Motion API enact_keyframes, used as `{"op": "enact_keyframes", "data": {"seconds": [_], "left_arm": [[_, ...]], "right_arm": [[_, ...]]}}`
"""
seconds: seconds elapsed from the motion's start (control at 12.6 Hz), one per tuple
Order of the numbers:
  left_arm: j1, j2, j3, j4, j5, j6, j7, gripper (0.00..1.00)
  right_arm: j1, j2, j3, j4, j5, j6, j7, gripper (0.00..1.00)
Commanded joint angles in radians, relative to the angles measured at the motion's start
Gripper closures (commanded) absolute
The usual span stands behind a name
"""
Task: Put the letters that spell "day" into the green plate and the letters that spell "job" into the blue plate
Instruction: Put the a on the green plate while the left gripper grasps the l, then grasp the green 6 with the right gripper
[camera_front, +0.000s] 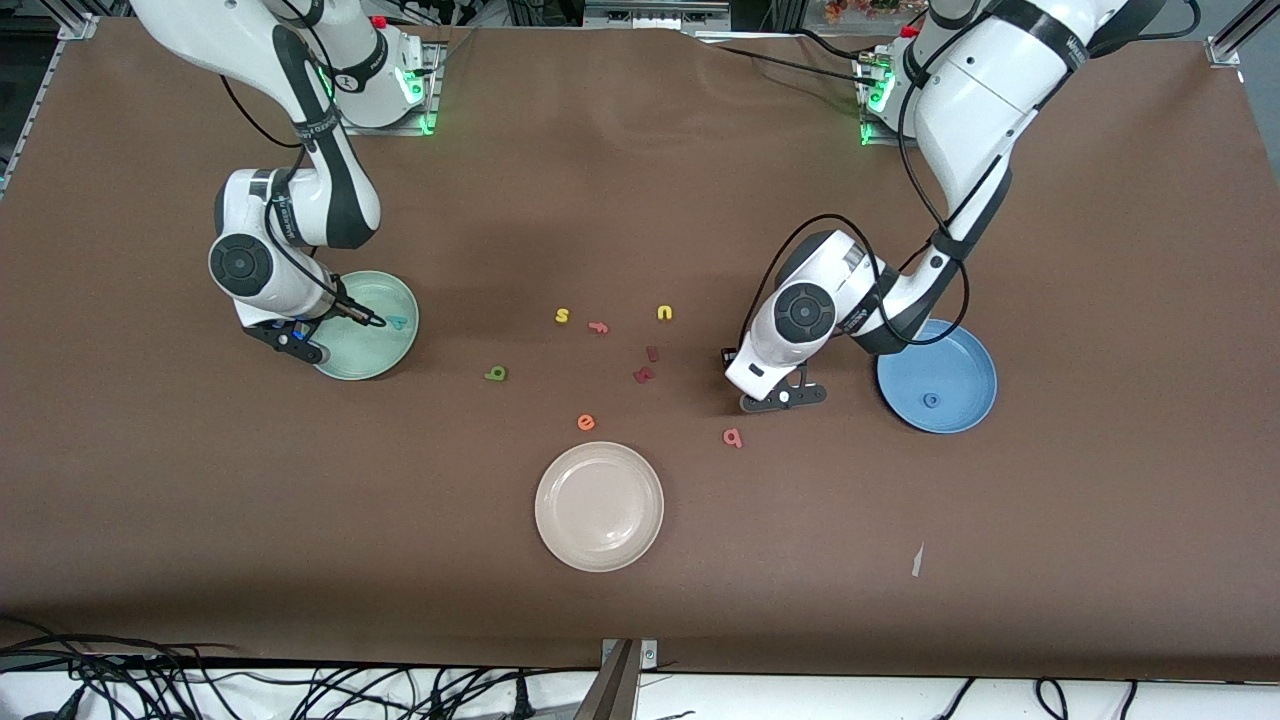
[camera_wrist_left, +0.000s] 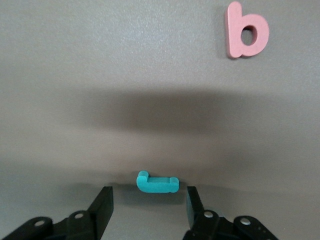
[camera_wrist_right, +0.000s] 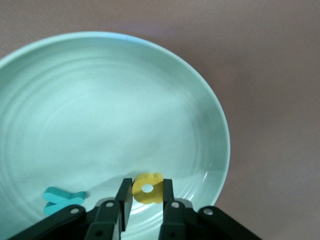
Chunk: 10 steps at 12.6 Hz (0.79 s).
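The right gripper (camera_front: 300, 340) hangs low over the green plate (camera_front: 370, 350), shut on the yellow a (camera_wrist_right: 147, 188), which stands on edge between the fingers just above the green plate (camera_wrist_right: 100, 110). The teal y (camera_front: 398, 323) lies flat in that plate. The left gripper (camera_front: 785, 397) is down at the table beside the blue plate (camera_front: 960, 365). It is open, with the teal j (camera_wrist_left: 157, 183) lying on the cloth between its fingertips and clear of both. The blue o (camera_front: 931, 400) rests in the blue plate. The pink b (camera_front: 733, 437) and dark green d (camera_front: 496, 374) lie on the table.
A cream plate (camera_front: 599, 520) sits nearest the front camera. Loose letters lie mid-table: yellow s (camera_front: 562, 316), pink f (camera_front: 599, 327), yellow u (camera_front: 665, 313), orange e (camera_front: 586, 422) and two dark red pieces (camera_front: 645, 375). A white scrap (camera_front: 917, 560) lies toward the left arm's end.
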Motion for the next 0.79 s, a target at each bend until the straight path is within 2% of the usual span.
{"op": "enact_keyframes", "data": {"seconds": [0.0,0.24,0.4,0.71], "left_arm": [[-0.007,0.008,-0.001,0.012,0.010,-0.018,-0.005,0.35],[-0.007,0.009,-0.001,0.020,0.010,-0.016,0.003,0.39],[-0.007,0.015,0.001,0.023,0.012,-0.016,0.004,0.40],[-0.006,0.020,0.003,0.024,0.014,-0.016,0.006,0.46]], "right_arm": [[0.001,-0.027,0.003,-0.031,0.014,0.019,-0.020,0.00],[0.007,-0.119,0.035,0.018,0.019,-0.096,0.070,0.00],[0.013,-0.125,0.148,0.078,0.030,-0.110,0.272,0.00],[0.048,-0.007,0.307,0.262,0.042,-0.092,0.753,0.00]]}}
